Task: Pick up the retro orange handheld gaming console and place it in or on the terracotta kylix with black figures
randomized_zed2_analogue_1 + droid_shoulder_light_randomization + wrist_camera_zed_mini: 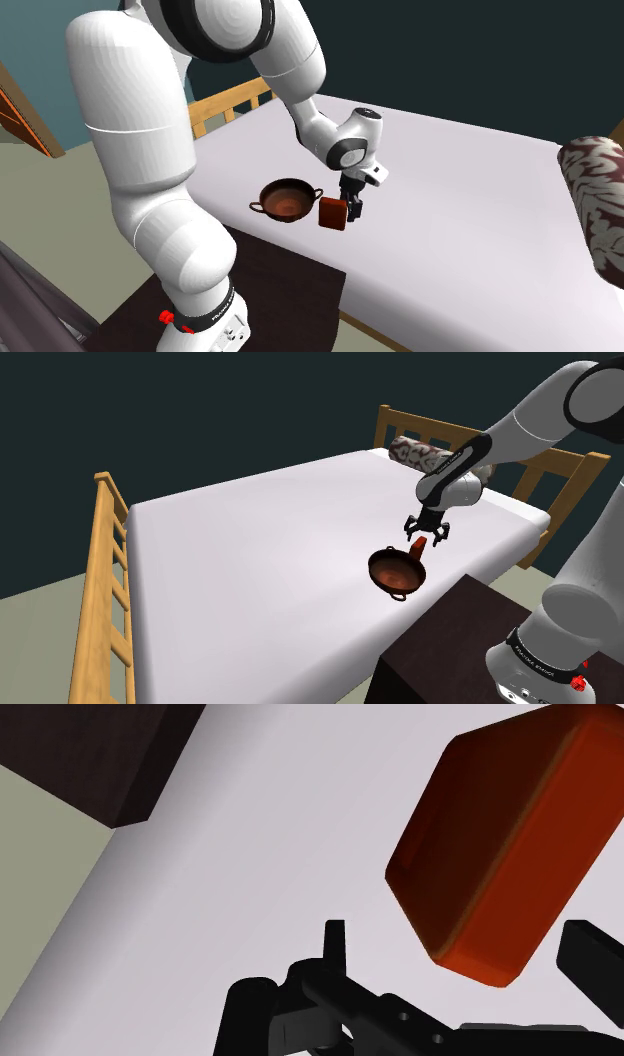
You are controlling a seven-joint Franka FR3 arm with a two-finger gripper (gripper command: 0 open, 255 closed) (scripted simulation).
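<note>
Gripper [427,538] is spread wide with nothing clasped. The orange console [332,213] is tilted on edge between the fingers [335,942]. One finger is clearly off it; I can't tell contact on the other. The console is just beside the reddish-brown kylix [287,200], on its right in the second exterior view, near the white bed's [250,552] stand-side edge.

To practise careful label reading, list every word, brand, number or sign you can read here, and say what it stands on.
Black band round the arm's base: a line of small white lettering, too small to read.
Orange handheld console: no text on the faces that show.
Kylix: no readable word or sign.
</note>
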